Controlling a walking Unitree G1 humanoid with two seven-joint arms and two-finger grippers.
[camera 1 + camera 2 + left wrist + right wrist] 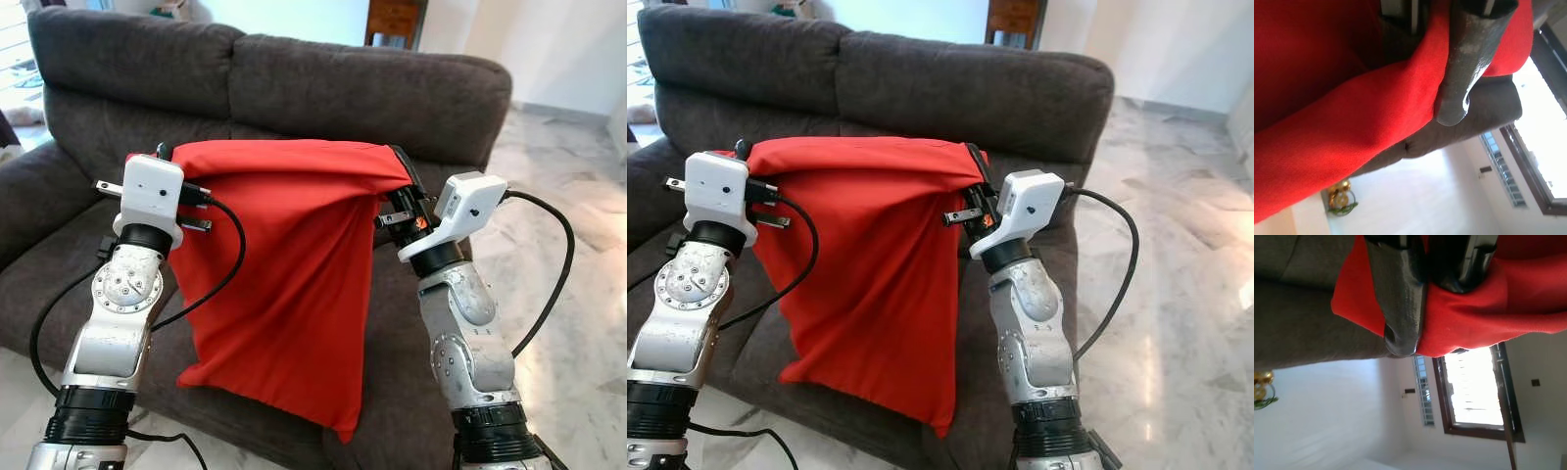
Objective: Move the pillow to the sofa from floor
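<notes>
Pillow (pixel 284 274), red woven fabric, hangs limp and creased in front of the sofa (pixel 323 83), a dark grey piece with coarse upholstery and two rounded back cushions. Its top edge is stretched taut between both grippers; its lower point sags toward 6 o'clock. Left gripper (pixel 1440 73) is clamped on the top corner at 9 o'clock, cloth pinched between its matte black fingers. Right gripper (pixel 1422 308) is likewise closed on the corner at 3 o'clock. Polished marble floor (pixel 578 294), apparently, lies at 3 o'clock.
</notes>
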